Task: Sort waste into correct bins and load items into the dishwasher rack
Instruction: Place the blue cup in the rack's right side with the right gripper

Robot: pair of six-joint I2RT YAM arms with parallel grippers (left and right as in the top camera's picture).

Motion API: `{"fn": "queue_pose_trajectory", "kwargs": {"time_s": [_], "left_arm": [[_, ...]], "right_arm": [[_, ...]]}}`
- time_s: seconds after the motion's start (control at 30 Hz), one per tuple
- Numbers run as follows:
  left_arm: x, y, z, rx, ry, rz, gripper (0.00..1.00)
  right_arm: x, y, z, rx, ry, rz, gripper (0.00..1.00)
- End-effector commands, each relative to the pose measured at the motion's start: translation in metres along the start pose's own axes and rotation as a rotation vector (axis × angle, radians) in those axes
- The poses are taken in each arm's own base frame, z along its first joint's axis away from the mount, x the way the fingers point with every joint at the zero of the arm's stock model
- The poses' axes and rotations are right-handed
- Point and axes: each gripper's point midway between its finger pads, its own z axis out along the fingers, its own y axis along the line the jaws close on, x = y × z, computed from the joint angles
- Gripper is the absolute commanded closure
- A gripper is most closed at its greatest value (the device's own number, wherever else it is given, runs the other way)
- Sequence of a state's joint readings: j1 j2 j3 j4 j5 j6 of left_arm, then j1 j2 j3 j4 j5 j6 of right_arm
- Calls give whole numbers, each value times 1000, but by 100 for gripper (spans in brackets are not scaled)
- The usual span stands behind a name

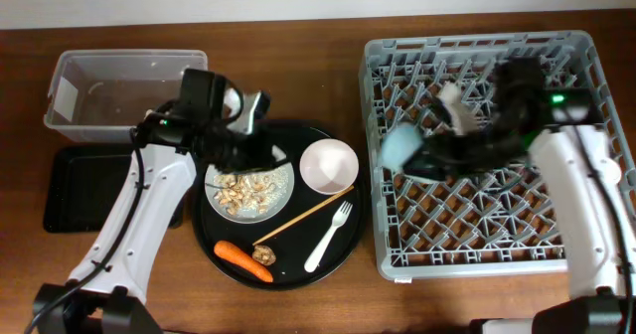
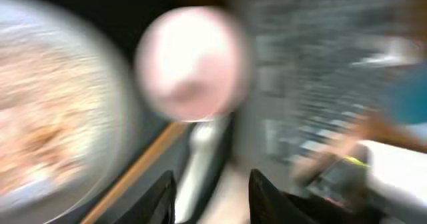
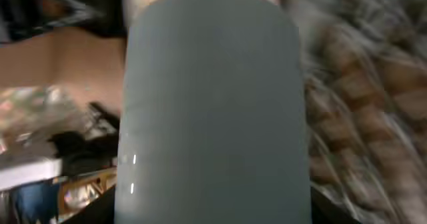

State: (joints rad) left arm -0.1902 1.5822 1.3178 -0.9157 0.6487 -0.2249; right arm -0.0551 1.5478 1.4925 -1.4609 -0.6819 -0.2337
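Left claw [image 1: 258, 155]: over the back edge of the plate; fingers [image 2: 163, 199] apart, nothing between them.
Right claw [image 1: 425, 155]: over the left half of the rack, clamped on the blue cup; badly blurred.
Blue cup [image 1: 400, 147]: held above the rack's left edge; it fills the right wrist view.
Rack [image 1: 477, 230]: grey, on the right side of the worktop [image 1: 298, 36].
Plate [image 1: 248, 187]: on the round tray [image 1: 298, 264], with rice [image 1: 243, 190] spread over it.
Saucer [image 1: 328, 165]: white, just right of the plate, on the round tray.
Chopstick [image 1: 303, 215]: slants from below the saucer down to the scraps [image 1: 263, 252].
Fork [image 1: 330, 237]: white, right of the chopstick, tines toward the saucer.
Carrot [image 1: 241, 259]: at the front of the round tray, beside the scraps.
Tub [image 1: 124, 90]: clear, at the back left.
Label [image 1: 62, 97]: white patch on the tub's left wall; too small to read.
Flat tray [image 1: 84, 185]: black, in front of the tub.
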Motion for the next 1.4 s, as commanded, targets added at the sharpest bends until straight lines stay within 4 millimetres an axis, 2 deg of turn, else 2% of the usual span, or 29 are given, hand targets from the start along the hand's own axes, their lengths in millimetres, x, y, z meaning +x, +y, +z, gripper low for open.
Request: {"fn": "queue_pose_trajectory", "kwargs": {"time_s": [0.0,0.1,0.17,0.23,0.33,0.47,0.5,0.6,0.63,0.67,0.73,0.8,0.9,0.93,1.0,1.03,1.1,1.2,1.23,1.3,1.37], "left_arm": [[14,102,-33,-613,14,-18,65],[17,105,-35,-631,28,-23,65],[17,105,-35,-630,27,-22,65],[17,105,-35,-630,27,-23,65],[18,105,-35,-631,31,-24,65],[18,105,-35,-631,30,-24,65],[18,105,-35,-631,30,-24,64],[18,105,-35,-631,31,-24,64],[18,105,-35,-631,30,-24,65],[18,105,-35,-631,31,-24,65],[18,105,-35,-631,31,-24,65],[18,105,-35,-631,30,-24,64],[18,105,-35,-631,31,-24,65],[18,104,-34,-628,31,-24,65],[16,97,-29,-574,27,-22,64],[14,92,-26,-546,18,-17,58],[9,88,-24,-522,1,-8,56],[14,90,-25,-534,20,-18,49],[17,95,-28,-563,32,-23,41],[22,100,-31,-590,47,-34,40],[22,105,-36,-595,44,-59,40]], "right_arm": [[13,-63,-45,276,-17,197,61],[37,-124,-84,487,-59,468,61],[58,-155,-108,617,-73,615,61],[74,-178,-129,712,-110,749,61],[83,-199,-135,708,-119,838,60],[84,-221,-122,679,-63,882,59],[84,-225,-118,674,-47,888,53],[85,-232,-108,649,1,906,51],[86,-235,-104,639,16,912,45],[87,-236,-102,634,27,916,26],[85,-235,-100,618,24,917,11],[85,-235,-100,617,24,917,7],[83,-232,-98,593,17,918,7],[78,-228,-94,550,3,917,7],[55,-204,-78,369,-28,797,10],[43,-190,-72,300,-38,729,11],[16,-139,-52,214,-30,488,13],[-9,-78,-29,229,-37,235,13],[-22,-40,-12,223,-50,93,14],[-33,5,20,234,-36,-120,14],[-48,26,61,378,-25,-273,14]]}}
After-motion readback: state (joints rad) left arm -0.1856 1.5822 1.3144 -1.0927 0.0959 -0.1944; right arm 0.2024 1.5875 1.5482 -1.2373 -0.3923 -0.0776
